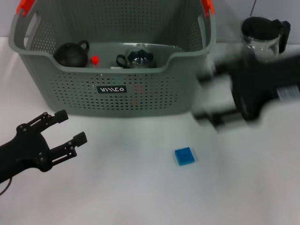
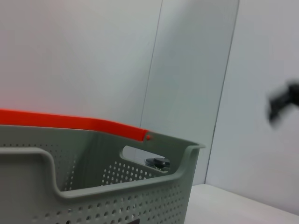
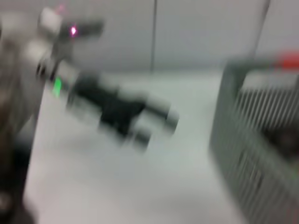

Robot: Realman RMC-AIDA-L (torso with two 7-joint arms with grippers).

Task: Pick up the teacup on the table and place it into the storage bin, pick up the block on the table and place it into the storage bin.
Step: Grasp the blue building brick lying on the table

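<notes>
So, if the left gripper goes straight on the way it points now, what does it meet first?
Probably the front wall of the storage bin. The left gripper is open and points up-right toward it, with bare table between them; depth is unclear.

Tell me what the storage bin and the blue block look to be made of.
Storage bin: looks like moulded grey plastic with a matte finish, going by its perforated walls and orange handle clips. Block: a small flat blue square with a slightly glossy top; likely plastic or foam, but the view cannot settle which.
</notes>
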